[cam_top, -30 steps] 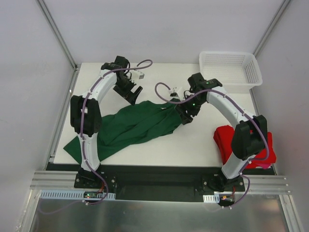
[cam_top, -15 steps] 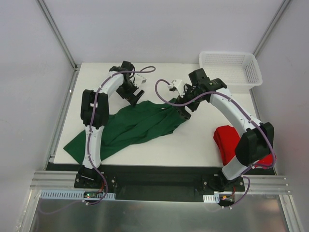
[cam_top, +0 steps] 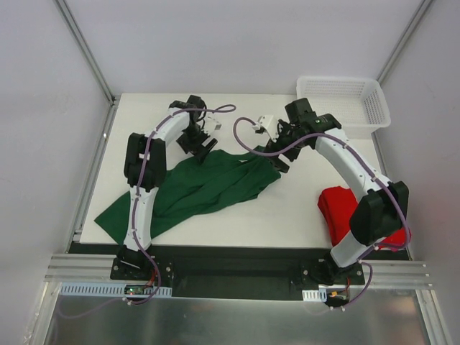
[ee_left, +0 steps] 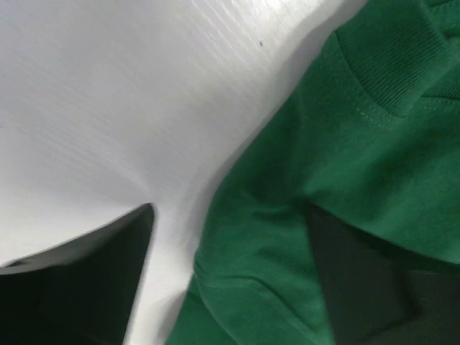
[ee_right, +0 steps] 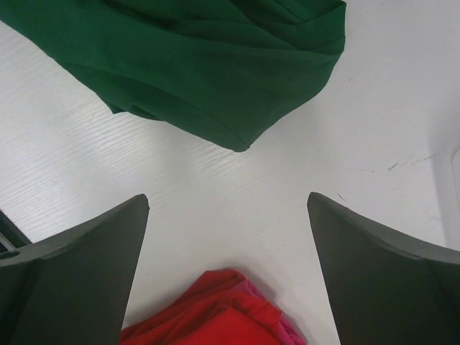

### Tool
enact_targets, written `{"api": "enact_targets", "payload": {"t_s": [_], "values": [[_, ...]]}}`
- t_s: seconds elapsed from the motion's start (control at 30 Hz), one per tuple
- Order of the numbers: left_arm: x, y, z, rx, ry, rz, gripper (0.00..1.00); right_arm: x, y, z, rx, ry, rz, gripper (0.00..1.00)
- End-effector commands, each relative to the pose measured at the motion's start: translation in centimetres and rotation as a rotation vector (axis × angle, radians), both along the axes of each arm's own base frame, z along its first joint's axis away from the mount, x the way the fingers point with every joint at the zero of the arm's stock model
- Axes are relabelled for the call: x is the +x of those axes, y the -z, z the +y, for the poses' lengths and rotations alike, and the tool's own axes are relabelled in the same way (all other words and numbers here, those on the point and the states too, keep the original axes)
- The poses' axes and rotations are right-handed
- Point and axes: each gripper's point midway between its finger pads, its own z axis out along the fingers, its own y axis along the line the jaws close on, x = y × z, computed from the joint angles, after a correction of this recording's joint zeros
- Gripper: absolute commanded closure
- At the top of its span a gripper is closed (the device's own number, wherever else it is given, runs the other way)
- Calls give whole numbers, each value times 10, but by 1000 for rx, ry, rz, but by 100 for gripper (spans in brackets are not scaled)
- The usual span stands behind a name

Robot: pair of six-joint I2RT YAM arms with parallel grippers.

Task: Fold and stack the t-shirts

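Observation:
A dark green t-shirt (cam_top: 208, 183) lies crumpled and spread out from the table's front left to its middle. My left gripper (cam_top: 203, 147) hovers over the shirt's back edge near the collar. In the left wrist view it (ee_left: 230, 212) is open, with the green cloth (ee_left: 345, 144) bunched between its fingers: one finger is over bare table, the other over the cloth. My right gripper (cam_top: 277, 158) is open above bare table just off the shirt's right end (ee_right: 215, 72). A bright red t-shirt (cam_top: 336, 208), also visible in the right wrist view (ee_right: 223, 316), lies folded at the front right, partly hidden by the right arm.
A white mesh basket (cam_top: 343, 106) stands at the back right corner. The table's edge (cam_top: 93, 180) runs close along the green shirt's left end. Bare table shows between the two shirts and behind the green one.
My right gripper has opened wider and drawn back from the green shirt's right end. The left gripper has moved down onto the shirt's back edge.

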Motion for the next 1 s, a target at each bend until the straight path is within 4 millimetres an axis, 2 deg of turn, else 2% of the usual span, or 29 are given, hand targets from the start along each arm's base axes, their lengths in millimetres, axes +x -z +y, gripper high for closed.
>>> {"api": "enact_targets", "payload": {"t_s": [0.0, 0.07, 0.1, 0.17, 0.27, 0.3, 0.47, 0.57, 0.63, 0.73, 0.8, 0.97], "values": [[-25, 1, -2, 1, -28, 100, 35, 23, -7, 2, 25, 10, -26, 4], [-26, 3, 0, 12, -26, 107, 54, 30, -5, 1, 36, 26, -15, 4], [-26, 4, 0, 12, -20, 106, 75, 33, -7, 1, 38, 33, -21, 4], [-23, 7, 5, 25, -22, 105, 100, 35, -7, 1, 38, 42, -19, 4], [-6, -5, 11, 57, 11, 34, 100, 33, -4, 3, 45, 44, -4, 4], [9, -19, 10, 58, 17, -23, 100, 33, -1, 4, 50, 51, 6, 5], [58, -69, 17, 115, 64, -237, 100, 21, 41, 9, 0, 2, 72, 12], [79, -87, 19, 142, 78, -320, 100, 23, 63, 15, -46, -44, 51, 12], [88, -91, 20, 160, 94, -353, 100, 21, 77, 24, -88, -91, 55, 11], [107, -88, 22, 203, 145, -414, 100, 25, 77, 38, -98, -103, 66, 9], [120, -82, 20, 234, 197, -448, 100, 28, 64, 51, -58, -98, 74, 9], [155, -69, -1, 302, 358, -566, 100, 34, 51, 67, 2, -124, 8, 9]]}}
